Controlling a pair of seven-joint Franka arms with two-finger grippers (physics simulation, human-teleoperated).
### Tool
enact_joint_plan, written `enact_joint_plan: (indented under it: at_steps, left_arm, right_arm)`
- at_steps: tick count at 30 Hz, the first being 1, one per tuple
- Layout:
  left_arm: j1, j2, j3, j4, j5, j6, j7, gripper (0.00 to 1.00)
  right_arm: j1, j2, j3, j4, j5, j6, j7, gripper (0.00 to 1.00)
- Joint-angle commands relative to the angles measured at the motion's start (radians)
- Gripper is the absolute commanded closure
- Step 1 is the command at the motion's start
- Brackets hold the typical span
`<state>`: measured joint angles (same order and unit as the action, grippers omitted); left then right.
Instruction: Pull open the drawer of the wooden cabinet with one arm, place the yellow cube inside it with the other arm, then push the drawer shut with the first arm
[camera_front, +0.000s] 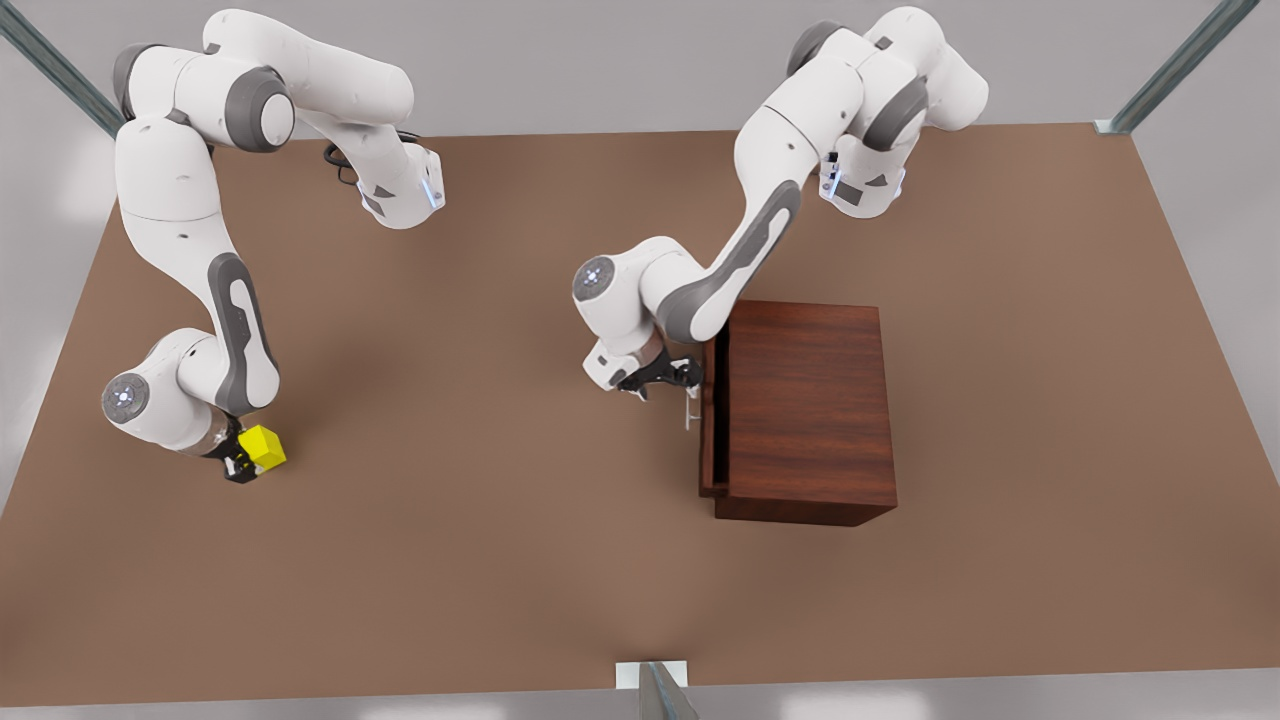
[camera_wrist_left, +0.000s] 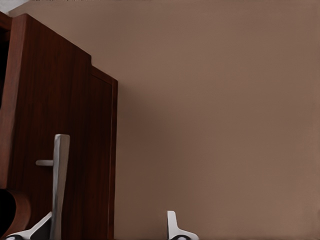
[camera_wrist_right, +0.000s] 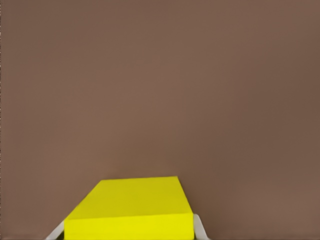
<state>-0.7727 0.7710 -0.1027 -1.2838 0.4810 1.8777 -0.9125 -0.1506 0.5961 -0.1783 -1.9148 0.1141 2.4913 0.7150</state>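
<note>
Left hand (camera_front: 672, 383), fingers spread around the drawer (camera_front: 712, 420) handle (camera_front: 690, 408); right hand (camera_front: 243, 462) clamps your yellow cube (camera_front: 264, 446). Pull off-axis and you may slip off.

In the right wrist view the yellow cube (camera_wrist_right: 132, 207) is cut off by the picture's edge close to the right gripper (camera_wrist_right: 129, 232), whose fingers (camera_wrist_right: 199, 229) show as pale slivers beside it. In the left wrist view the left gripper (camera_wrist_left: 107, 227) shows just its fingertips, the wooden cabinet (camera_wrist_left: 50, 125) runs past the edge, and the handle (camera_wrist_left: 60, 185) hides part of the drawer (camera_wrist_left: 95, 150). The drawer's inside cannot be seen.
</note>
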Motion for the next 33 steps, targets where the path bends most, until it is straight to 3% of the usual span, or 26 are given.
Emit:
enact_joint_plan:
  at_steps: [1,5,10,11,16,20,24,33]
  left_arm:
    - [-0.003,0.004,0.0,0.012,0.001,0.014,-0.042,0.0]
    - [-0.011,0.005,0.0,0.024,0.001,0.014,-0.043,0.0]
    - [-0.019,0.01,0.0,0.03,0.001,0.024,-0.048,0.0]
    - [-0.02,0.016,0.0,0.029,0.001,0.035,-0.051,0.0]
    - [-0.031,0.025,0.0,0.052,0.001,0.041,-0.052,0.0]
    - [-0.037,0.031,-0.003,0.06,0.001,0.06,-0.054,0.0]
    - [-0.049,0.031,-0.003,0.072,-0.001,0.063,-0.054,0.0]
    - [-0.066,0.048,-0.005,0.103,-0.004,0.08,-0.063,0.0]
  right_arm:
    - [-0.001,-0.001,0.002,0.0,0.001,0.009,0.017,0.17]
    - [-0.003,-0.001,0.002,0.0,-0.001,0.009,0.014,0.24]
    - [-0.001,-0.01,0.003,0.0,0.002,0.008,0.018,0.48]
    - [-0.001,-0.024,0.003,0.0,0.004,0.005,0.015,0.43]
    - [0.005,-0.087,0.017,0.008,0.012,-0.043,0.017,0.45]
    - [0.006,-0.104,0.028,0.161,0.012,-0.281,0.032,0.45]
    - [0.031,-0.127,0.043,0.234,0.012,-0.394,0.1,0.45]
    - [0.031,-0.124,0.051,0.261,0.006,-0.402,0.118,0.45]
